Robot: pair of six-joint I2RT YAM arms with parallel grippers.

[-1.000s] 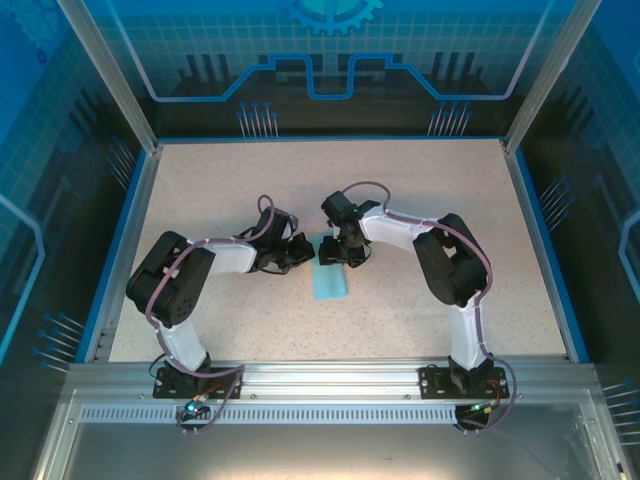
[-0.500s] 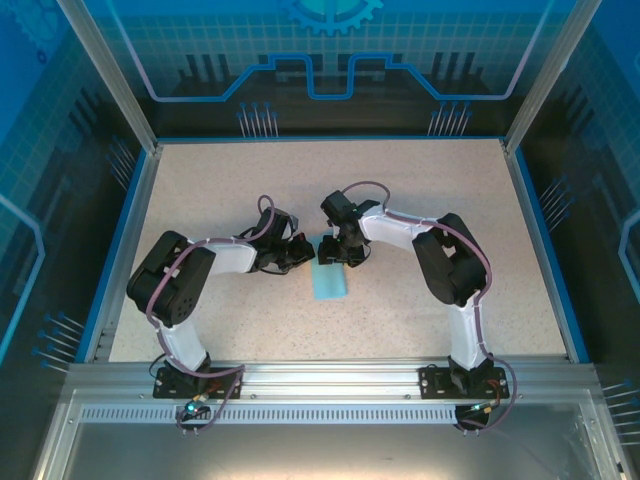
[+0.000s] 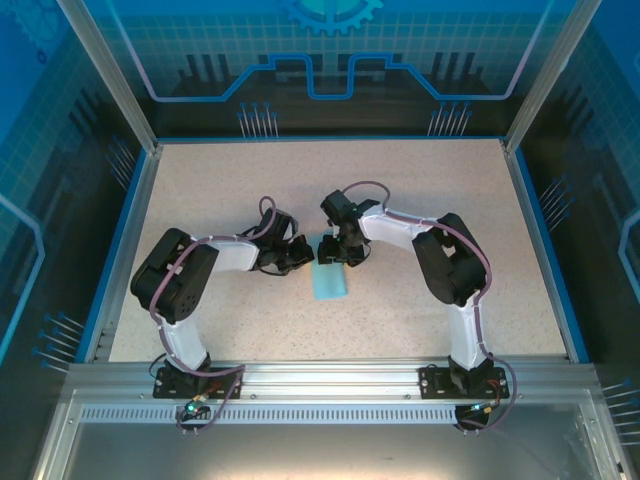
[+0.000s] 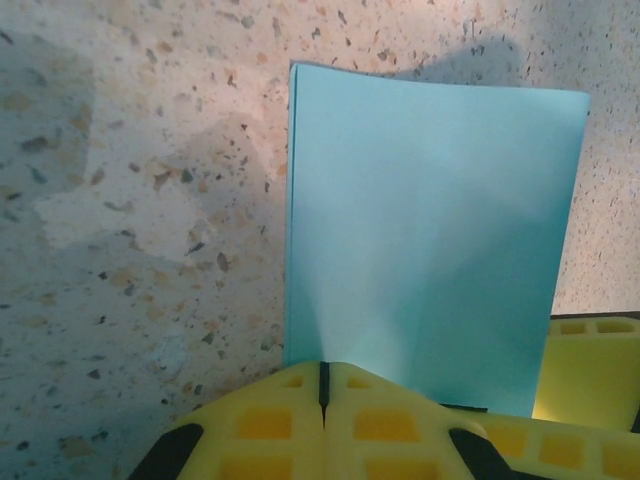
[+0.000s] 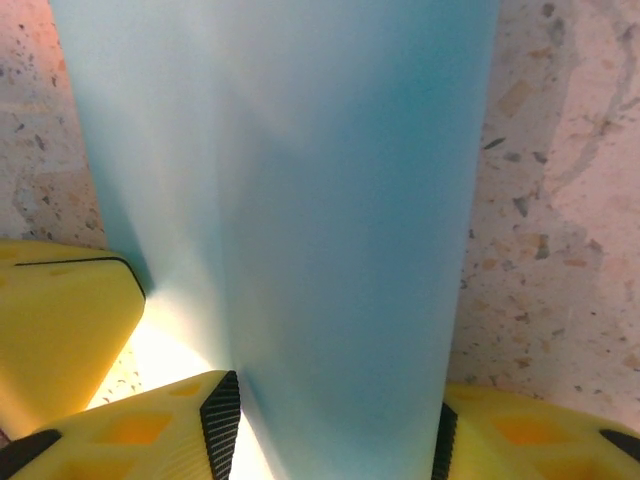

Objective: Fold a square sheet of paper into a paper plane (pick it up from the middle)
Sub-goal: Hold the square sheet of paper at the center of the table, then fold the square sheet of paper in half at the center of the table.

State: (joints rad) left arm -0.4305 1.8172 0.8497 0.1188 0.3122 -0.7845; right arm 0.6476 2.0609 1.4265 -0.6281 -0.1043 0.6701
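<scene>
The square sheet of paper [image 3: 329, 281] lies on the table as a light-blue rectangle, folded double. In the left wrist view the paper [image 4: 430, 240] has two layered edges along its left side. My left gripper [image 3: 299, 262] is shut, and its yellow tips [image 4: 322, 368] pinch the paper's near left corner between them. My right gripper [image 3: 338, 256] is open at the paper's far end. Its two ribbed fingers [image 5: 222, 420] straddle the width of the paper [image 5: 300, 200], which bows up slightly between them.
The speckled table [image 3: 430, 190] is ringed by a blue rim and aluminium frame posts [image 3: 110, 80]. Both arms bend inward and meet mid-table. A left-gripper finger [image 5: 60, 320] shows beside the right jaws, and a right-gripper finger [image 4: 590, 370] shows at the left wrist view's lower right.
The left arm's elbow has shifted slightly. The paper and the right gripper stay where they were.
</scene>
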